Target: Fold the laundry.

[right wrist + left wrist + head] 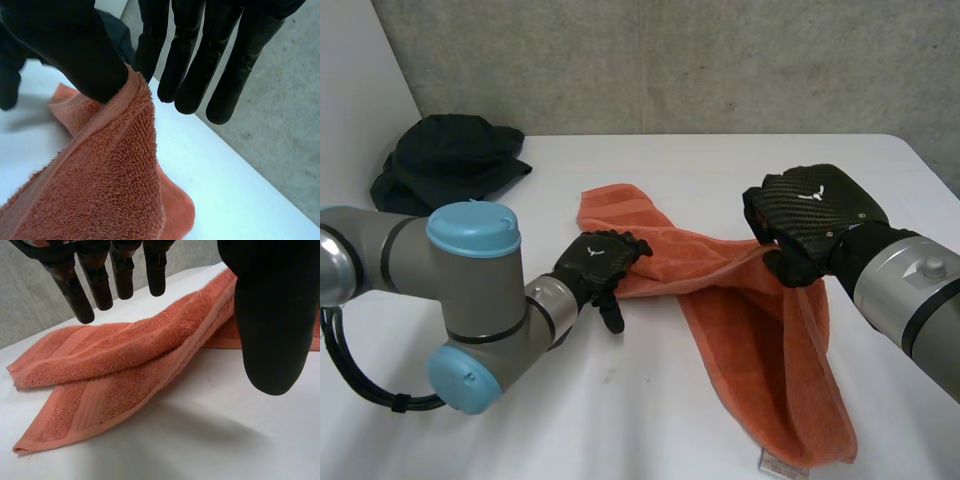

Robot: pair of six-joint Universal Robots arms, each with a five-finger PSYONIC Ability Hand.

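Note:
An orange towel (740, 300) lies crumpled across the middle of the white table (650, 410), one end hanging toward the front edge. My right hand (815, 215) holds the towel's middle edge raised off the table. In the right wrist view its thumb (75, 45) pinches the towel's hem (100, 190) against a finger. My left hand (595, 262) is at the towel's left end, fingers straight and open. In the left wrist view the fingers (85, 295) hover just above the folded layers of towel (125, 355) without gripping them.
A heap of black clothing (450, 160) sits at the table's back left corner. A grey concrete wall (720, 60) runs behind the table. My left arm's elbow (470, 310) stands over the front left of the table.

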